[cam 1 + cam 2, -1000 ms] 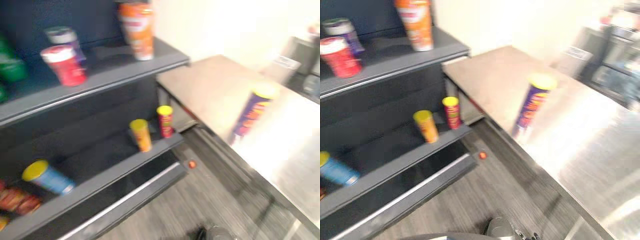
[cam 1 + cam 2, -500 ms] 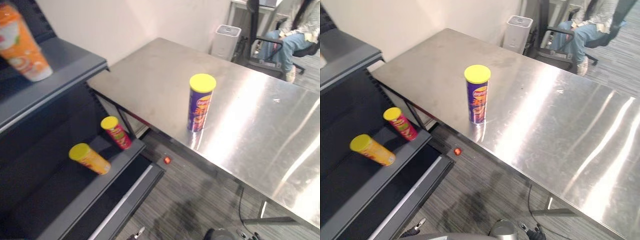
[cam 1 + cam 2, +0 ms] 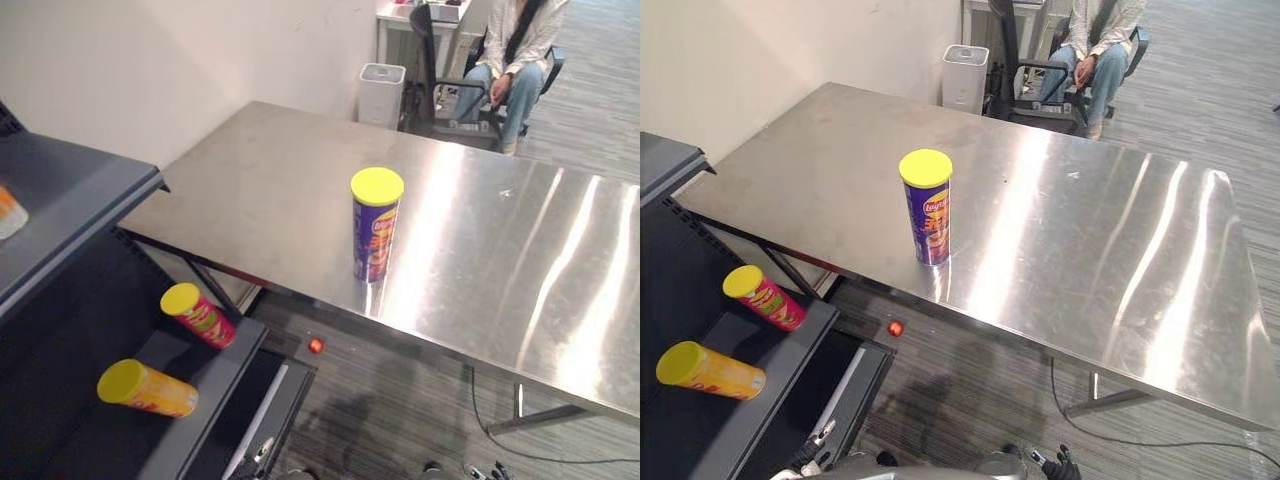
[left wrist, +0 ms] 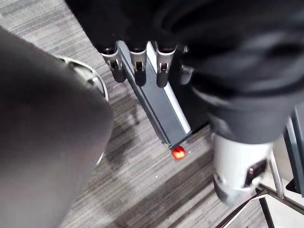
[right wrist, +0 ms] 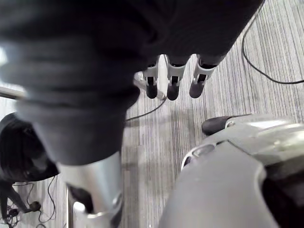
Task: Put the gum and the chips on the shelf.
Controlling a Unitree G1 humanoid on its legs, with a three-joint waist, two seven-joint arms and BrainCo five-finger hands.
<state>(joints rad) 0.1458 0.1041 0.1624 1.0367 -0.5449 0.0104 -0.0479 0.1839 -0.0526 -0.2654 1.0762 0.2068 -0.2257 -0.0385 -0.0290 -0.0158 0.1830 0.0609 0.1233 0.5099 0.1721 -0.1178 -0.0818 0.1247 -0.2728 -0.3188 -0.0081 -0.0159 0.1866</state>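
Tall purple chips tube (image 3: 376,227) w/ yellow lid stands upright on shiny steel table (image 3: 500,260); left hand (image 4: 137,71) & right hand (image 5: 172,81) hang slack-fingered, empty.

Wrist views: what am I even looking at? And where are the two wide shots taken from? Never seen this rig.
It is a humanoid robot with two arms, each ending in a hand. The two wide pictures come from a stereo camera on its head, looking down. They show a steel table with one purple chips can standing upright, yellow lid on. To the robot's left is a dark shelf; a red can and an orange can lie on its lower level. The wrist views look along each hand from close up: the left hand and right hand hang over the floor, fingers straight, holding nothing.
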